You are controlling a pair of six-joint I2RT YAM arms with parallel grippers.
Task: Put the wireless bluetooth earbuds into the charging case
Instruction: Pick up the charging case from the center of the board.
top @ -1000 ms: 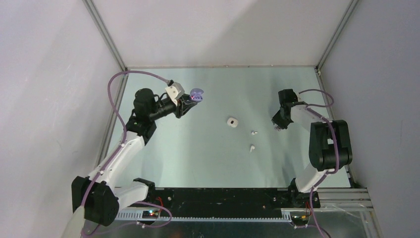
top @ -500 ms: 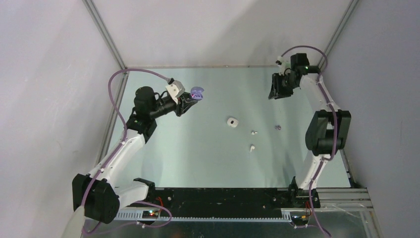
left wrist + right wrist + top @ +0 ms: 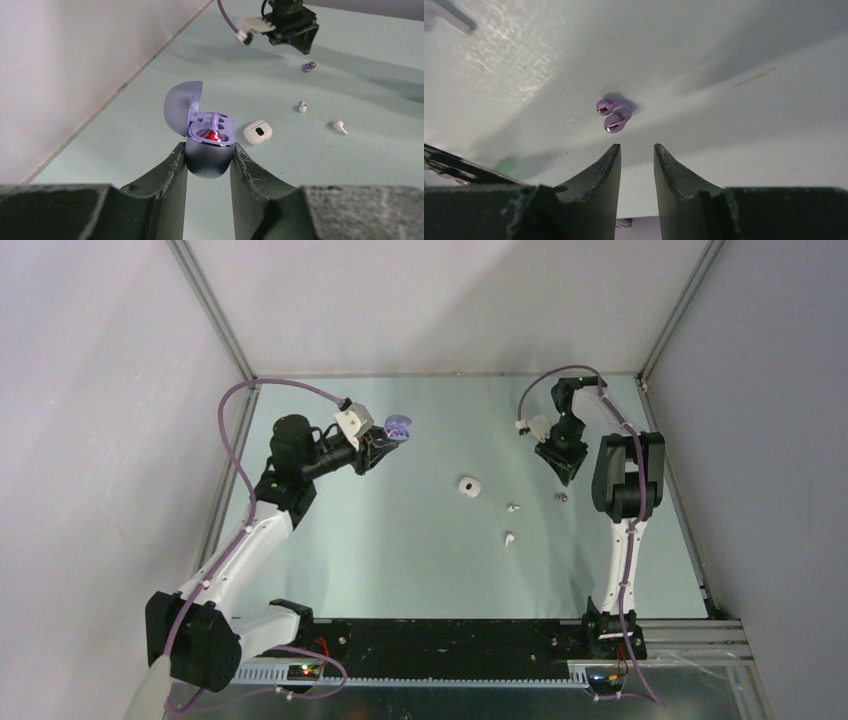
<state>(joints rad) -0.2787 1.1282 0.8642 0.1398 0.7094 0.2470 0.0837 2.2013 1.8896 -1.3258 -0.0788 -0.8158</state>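
While clamped at far left, purple case (image 3: 209,162) well apart from purple earbud (image 3: 613,115)

While squeezed at its lower shell by the left tool (image 3: 207,148), one finger to each side, stands upright with lid (image 3: 182,107) hinged up and back and a red light (image 3: 212,135) glowing inside. It is lifted well off the counter (image 3: 400,570). Near the counter's middle: white case (image 3: 468,486), lying flat. To its right and toward the arm bases: one white earbud (image 3: 513,508), then another white earbud (image 3: 509,537) nearer the bases, apart from each other and from the white case. Farther right: one purple clip-on earbud, on the bare surface. Poised close by on its far side: right tool (image 3: 637,147), pointed down at the earbud without touching, fingers parted by a narrow gap, gripping nothing. From the left wrist, all seen beyond the open lid, with the right tool farthest back.
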